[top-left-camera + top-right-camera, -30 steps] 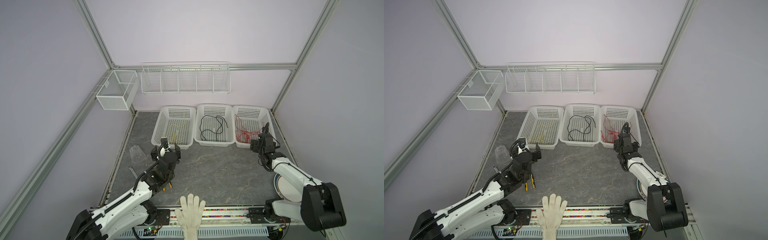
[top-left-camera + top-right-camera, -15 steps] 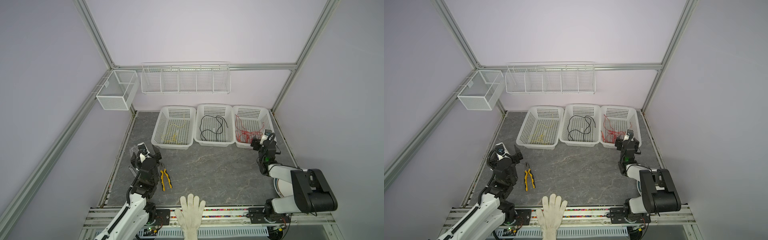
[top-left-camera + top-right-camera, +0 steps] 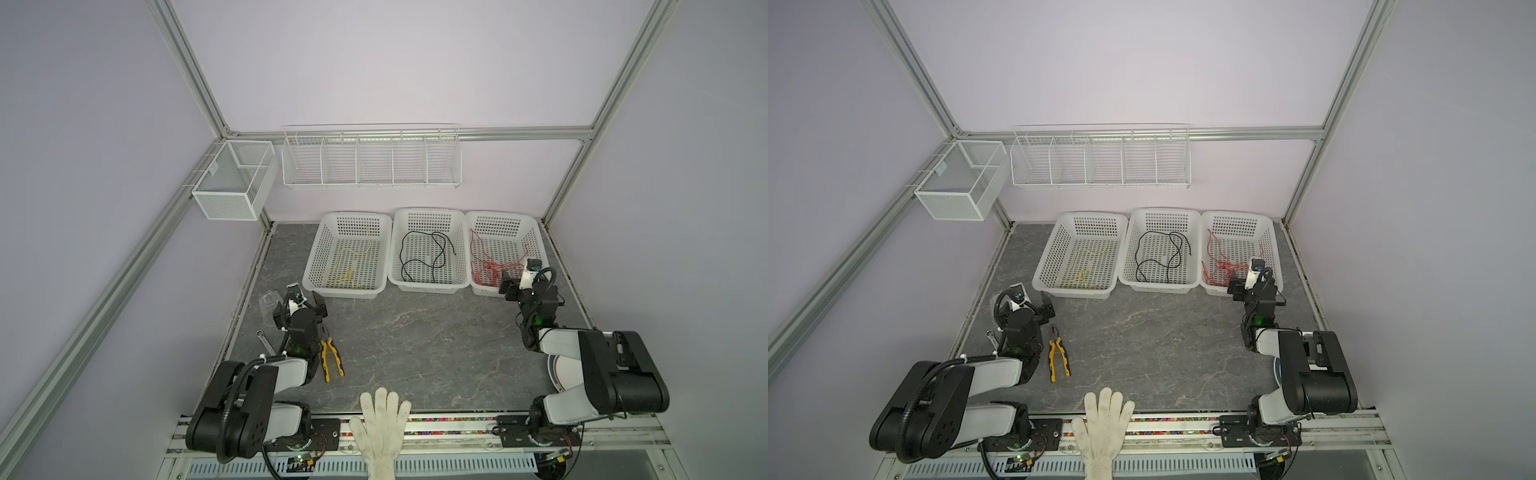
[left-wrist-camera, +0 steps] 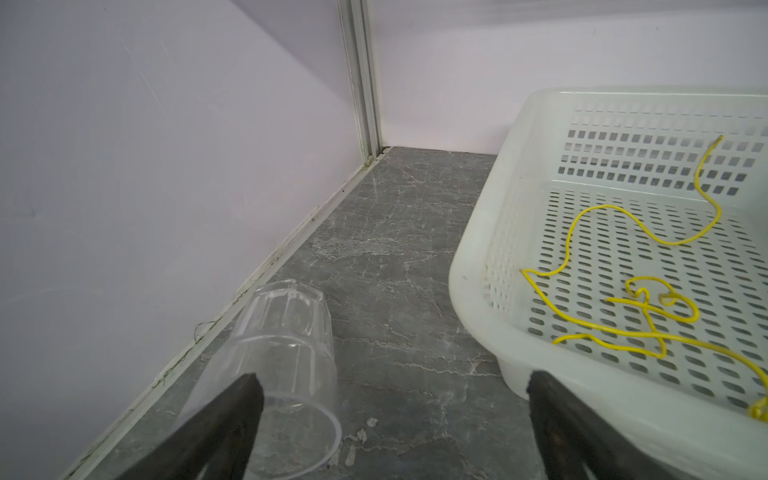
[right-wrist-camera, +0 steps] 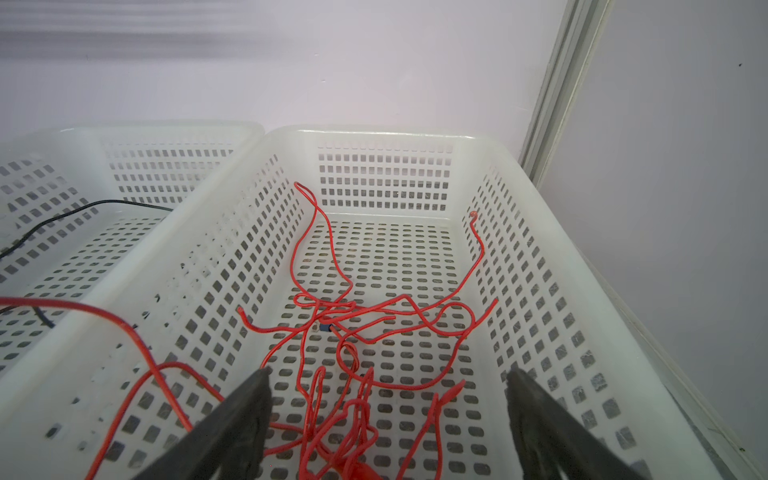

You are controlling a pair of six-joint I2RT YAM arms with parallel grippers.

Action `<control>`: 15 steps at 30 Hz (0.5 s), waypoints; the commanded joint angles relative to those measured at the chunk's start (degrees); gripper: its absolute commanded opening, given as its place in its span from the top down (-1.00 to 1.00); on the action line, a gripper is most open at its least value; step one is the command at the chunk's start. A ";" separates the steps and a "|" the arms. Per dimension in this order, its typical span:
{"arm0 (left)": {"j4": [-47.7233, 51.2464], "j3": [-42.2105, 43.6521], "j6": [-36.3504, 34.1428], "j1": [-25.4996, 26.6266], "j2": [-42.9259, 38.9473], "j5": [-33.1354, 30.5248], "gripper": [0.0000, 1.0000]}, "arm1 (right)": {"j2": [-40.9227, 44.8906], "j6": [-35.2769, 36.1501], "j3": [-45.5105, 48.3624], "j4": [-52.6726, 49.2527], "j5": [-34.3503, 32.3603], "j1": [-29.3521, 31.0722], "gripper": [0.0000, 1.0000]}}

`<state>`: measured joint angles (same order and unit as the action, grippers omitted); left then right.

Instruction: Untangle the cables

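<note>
We judge the sorting all but finished. The yellow cable (image 4: 568, 243) lies alone in the left basket (image 4: 478, 249), the black cable (image 5: 116, 202) in the middle basket (image 5: 145, 126), and the red cable (image 5: 374, 309) in the right basket (image 5: 386, 135). The left gripper (image 4: 392, 386) is spread wide and empty by the near corner of the left basket, with a clear plastic cup (image 4: 282, 332) on its side just beside it. The right gripper (image 5: 387, 374), equally wide and empty, hangs over the near end of the right basket, above the red bunch. That bunch looks the least tidy: its loops cross, and one red strand seems to run over the wall towards the black cable, though we cannot tell whether they touch. If anything is left, we would close on that single strand near a free end, never the clump. We would lift slowly, watch that nothing black rides along, and lay it inside its own basket. Such thin wire probably springs and slips, so we would pull gently and keep clear of the wall holes.
</note>
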<state>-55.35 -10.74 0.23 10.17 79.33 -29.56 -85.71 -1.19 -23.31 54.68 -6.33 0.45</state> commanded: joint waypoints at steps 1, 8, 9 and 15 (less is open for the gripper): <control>-10.04 -3.44 0.19 -1.96 6.60 3.59 -0.99 | -1.81 3.04 1.18 -5.46 1.16 -0.20 -0.78; -8.18 -5.89 0.59 -2.35 9.77 2.74 -0.99 | -1.80 3.04 1.16 -5.53 1.18 -0.18 -0.78; -8.10 -6.87 0.06 -2.35 10.56 2.58 -0.99 | -1.83 3.04 1.08 -5.54 1.23 -0.19 -0.78; -1.50 -10.22 0.49 -2.35 10.46 2.02 -0.99 | -1.93 2.95 0.81 -6.07 1.41 -0.30 -0.78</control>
<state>-58.26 -19.38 0.36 8.03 89.58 -27.14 -85.73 -0.95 -23.33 54.65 -5.69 0.45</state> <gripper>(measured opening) 0.993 0.889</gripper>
